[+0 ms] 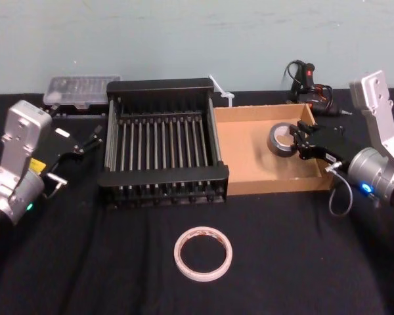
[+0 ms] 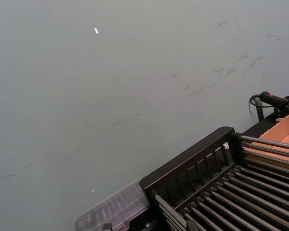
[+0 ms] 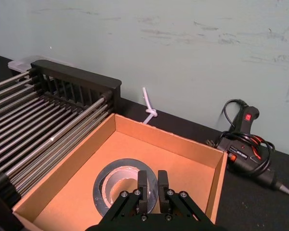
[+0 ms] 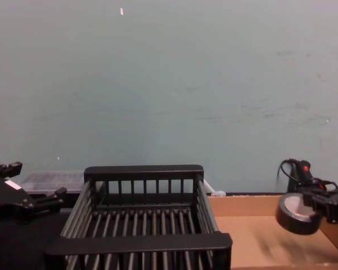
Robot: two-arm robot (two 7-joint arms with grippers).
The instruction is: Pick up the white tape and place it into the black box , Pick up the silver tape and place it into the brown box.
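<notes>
The silver tape (image 1: 281, 140) hangs just above the floor of the brown box (image 1: 249, 154), near its right end. My right gripper (image 1: 303, 142) is shut on the roll's wall, one finger inside the core and one outside (image 3: 152, 185). From the chest view the silver tape (image 4: 296, 216) hangs tilted over the cardboard. The white tape (image 1: 203, 253) lies flat on the black table in front of the black box (image 1: 161, 86), which holds nothing. My left gripper (image 1: 90, 138) hovers open just left of that crate, apart from it.
A clear plastic parts case (image 1: 75, 92) sits behind the crate at the back left. A black glue gun with its cord (image 1: 308, 82) lies behind the cardboard tray, and a white zip tie (image 1: 221, 92) lies between the boxes at the back. A wall rises close behind.
</notes>
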